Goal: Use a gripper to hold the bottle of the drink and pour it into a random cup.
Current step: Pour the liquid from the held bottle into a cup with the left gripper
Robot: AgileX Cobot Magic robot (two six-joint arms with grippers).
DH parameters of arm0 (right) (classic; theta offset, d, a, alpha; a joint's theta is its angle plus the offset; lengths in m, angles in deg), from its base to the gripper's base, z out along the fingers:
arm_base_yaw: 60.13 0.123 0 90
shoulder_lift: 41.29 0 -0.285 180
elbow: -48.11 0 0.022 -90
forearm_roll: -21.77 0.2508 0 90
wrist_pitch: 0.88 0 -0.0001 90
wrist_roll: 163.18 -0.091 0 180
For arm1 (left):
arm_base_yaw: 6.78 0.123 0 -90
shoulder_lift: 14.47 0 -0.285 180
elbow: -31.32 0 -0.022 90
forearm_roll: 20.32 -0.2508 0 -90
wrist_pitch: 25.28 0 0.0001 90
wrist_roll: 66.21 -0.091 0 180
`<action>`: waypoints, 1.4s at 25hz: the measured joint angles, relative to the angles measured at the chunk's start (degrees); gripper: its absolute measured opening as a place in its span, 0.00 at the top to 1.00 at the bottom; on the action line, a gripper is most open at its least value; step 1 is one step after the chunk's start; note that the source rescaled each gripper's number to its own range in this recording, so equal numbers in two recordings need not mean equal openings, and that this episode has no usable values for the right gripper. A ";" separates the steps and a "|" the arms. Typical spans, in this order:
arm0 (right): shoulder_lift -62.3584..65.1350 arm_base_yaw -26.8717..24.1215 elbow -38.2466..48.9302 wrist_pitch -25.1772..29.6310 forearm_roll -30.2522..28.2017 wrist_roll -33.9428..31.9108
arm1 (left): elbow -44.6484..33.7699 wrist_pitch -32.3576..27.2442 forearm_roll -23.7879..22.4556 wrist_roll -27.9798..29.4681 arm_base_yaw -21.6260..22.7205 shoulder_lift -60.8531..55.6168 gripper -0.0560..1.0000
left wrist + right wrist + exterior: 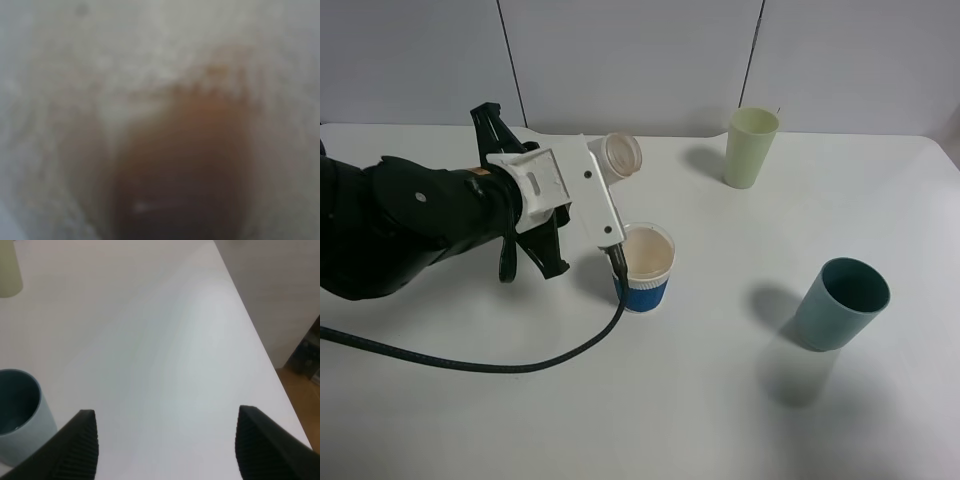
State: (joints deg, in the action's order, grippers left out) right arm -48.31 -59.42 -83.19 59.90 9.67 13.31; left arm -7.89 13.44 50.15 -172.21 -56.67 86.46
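The left arm stretched across the counter (720,400), its left tool (592,180) rolled sideways and clamped on the bottle (617,155), which was tipped above the blue-sleeved cup (645,268). Close up, the bottle was a brown blur. The right tool (167,452) gaped empty.

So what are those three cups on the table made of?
The short white cup with the blue ribbed sleeve looks like paper: matte, rolled rim, corrugated wrap. The tall pale green cup seems plastic, smooth and faintly translucent, though I can't be sure. The teal-green cup looks like smooth matte plastic with a thin even wall.
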 joint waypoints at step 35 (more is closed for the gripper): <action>0.00 0.00 0.00 0.00 0.00 0.00 | 0.10 16.00 -2.23 -1.50 -4.78 11.90 0.92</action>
State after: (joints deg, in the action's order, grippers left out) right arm -48.31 -59.42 -83.19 59.90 9.67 13.31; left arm -7.79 29.44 47.92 -173.71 -61.45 98.36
